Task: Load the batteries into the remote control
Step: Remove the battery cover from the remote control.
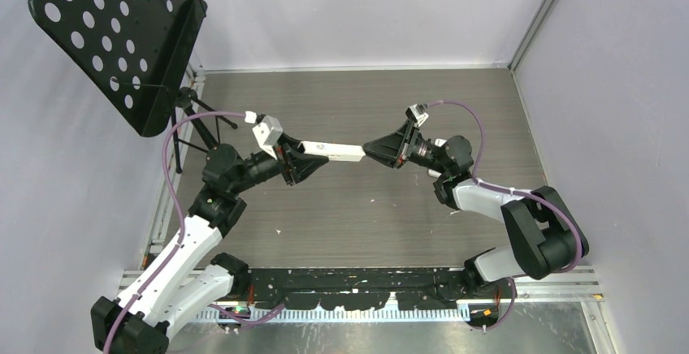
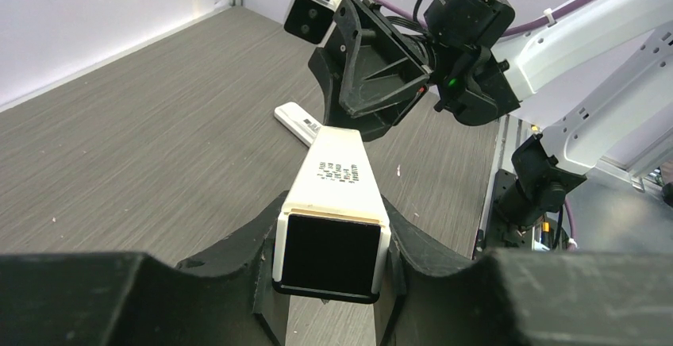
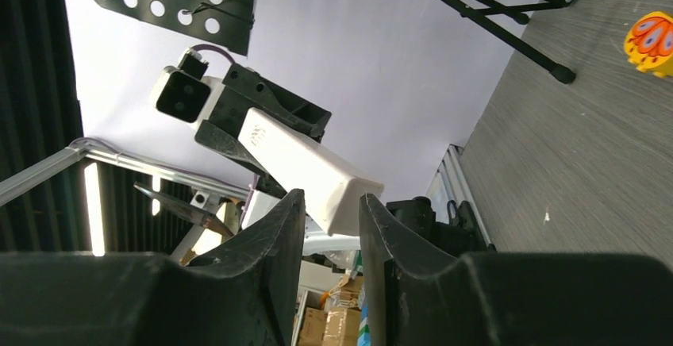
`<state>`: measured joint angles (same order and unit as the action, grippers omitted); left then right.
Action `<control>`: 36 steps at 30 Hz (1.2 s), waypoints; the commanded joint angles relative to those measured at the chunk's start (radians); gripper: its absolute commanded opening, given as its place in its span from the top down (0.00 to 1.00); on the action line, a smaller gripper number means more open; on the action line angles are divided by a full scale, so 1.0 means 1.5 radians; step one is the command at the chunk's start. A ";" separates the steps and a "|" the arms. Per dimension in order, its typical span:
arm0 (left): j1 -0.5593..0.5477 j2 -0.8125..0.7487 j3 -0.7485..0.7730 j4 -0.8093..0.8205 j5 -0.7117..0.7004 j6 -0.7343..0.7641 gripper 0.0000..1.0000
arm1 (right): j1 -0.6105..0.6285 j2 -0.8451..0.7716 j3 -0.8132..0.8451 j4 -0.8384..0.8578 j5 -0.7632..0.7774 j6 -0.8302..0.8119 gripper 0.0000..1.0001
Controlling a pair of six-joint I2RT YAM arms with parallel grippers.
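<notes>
Two black grippers met above the middle of the grey wood-grain surface [image 1: 357, 224], bridged by one long white rectangular plastic remote control [image 1: 337, 152] held in the air between them. The left gripper [image 1: 309, 159], left of centre in the top view, was clenched on one end of that remote control, whose dark end face showed between its tips in the left wrist view. The right gripper [image 1: 378, 151], right of centre, had its tips at the opposite end. In the right wrist view the white end sat in the narrow gap between the fingers [image 3: 274, 243], but I could not tell whether they pinched it or only bracketed it. A second white slab-shaped remote [image 2: 297, 121] lay flat on the surface at the upper middle of the left wrist view. An orange-and-yellow toy [image 3: 651, 40] sat at the upper right of the right wrist view, and a black perforated music stand [image 1: 114, 37] filled the upper left of the top view. No batteries showed in any view, nor an open compartment, so loading looked not yet begun. The likely hazard was the exchange: if the left gripper released before the right one was firmly seated, the remote control would drop. Arms pulling out of step could also lever it loose from so short an end hold.
</notes>
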<state>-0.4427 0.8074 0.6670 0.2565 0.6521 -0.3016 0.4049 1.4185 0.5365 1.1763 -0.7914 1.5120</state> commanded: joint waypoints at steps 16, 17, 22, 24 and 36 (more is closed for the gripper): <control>0.003 -0.004 0.019 -0.014 -0.011 0.023 1.00 | 0.017 0.037 0.033 0.131 -0.004 0.089 0.87; 0.003 -0.004 0.020 -0.016 -0.012 0.024 1.00 | 0.017 0.039 0.032 0.127 -0.002 0.085 0.88; 0.003 -0.010 0.020 -0.034 -0.021 0.031 1.00 | 0.015 0.037 0.030 0.103 0.011 0.065 0.94; 0.003 -0.014 0.020 -0.044 -0.027 0.032 1.00 | 0.015 0.036 0.030 0.092 0.015 0.052 0.96; 0.003 -0.051 -0.007 -0.120 -0.084 0.028 1.00 | -0.050 0.060 -0.040 0.041 0.064 0.011 1.00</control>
<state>-0.4427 0.7624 0.6640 0.1051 0.5735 -0.2722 0.3691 1.4860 0.5190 1.2343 -0.7391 1.5696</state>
